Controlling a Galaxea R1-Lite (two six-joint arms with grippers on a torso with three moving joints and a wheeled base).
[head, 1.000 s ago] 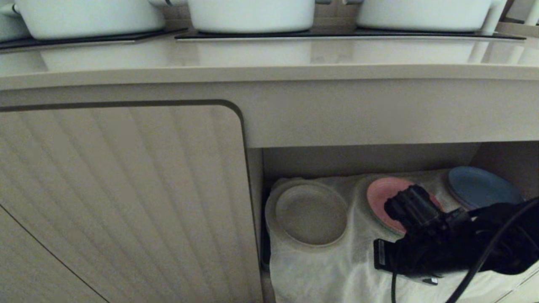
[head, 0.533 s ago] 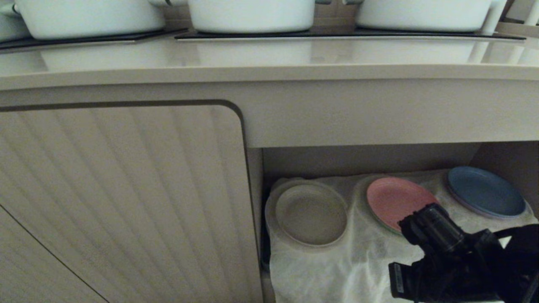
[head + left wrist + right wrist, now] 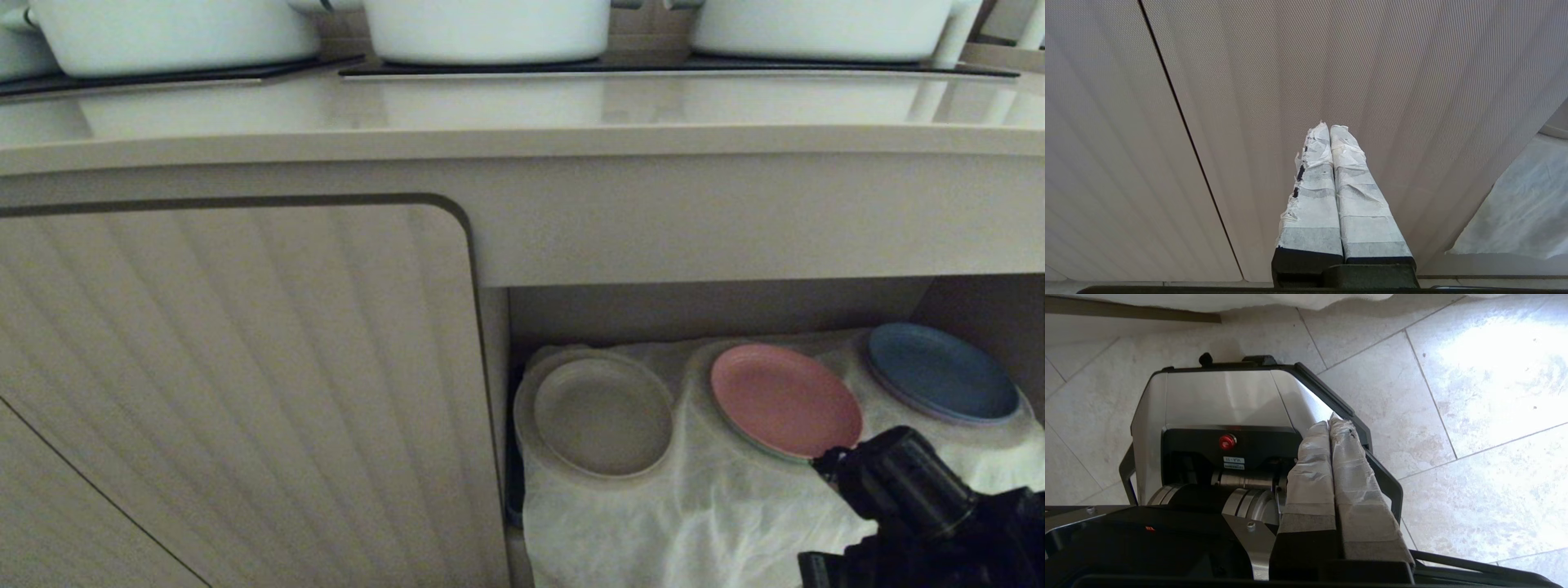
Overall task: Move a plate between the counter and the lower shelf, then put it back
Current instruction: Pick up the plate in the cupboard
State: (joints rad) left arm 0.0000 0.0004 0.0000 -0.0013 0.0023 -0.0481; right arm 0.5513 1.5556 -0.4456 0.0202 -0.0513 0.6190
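The small cream plate lay flat in the lower shelf, at the left end of the recess on the wrinkled whitish cloth, seated over one of its round humps. Beside it to the right sat a pink plate, and further right a blue plate, each apart from its neighbour. Above, the beige tabletop carried three white pots on its black glass panels. The right arm showed as a dark shape at the lower right corner, in front of the shelf and touching no plate; its end effector pointed down over the robot's base and the tiled floor, taped fingers pressed together and empty. The left end effector hung in front of the ribbed cabinet door, its taped fingers likewise pressed together on nothing.
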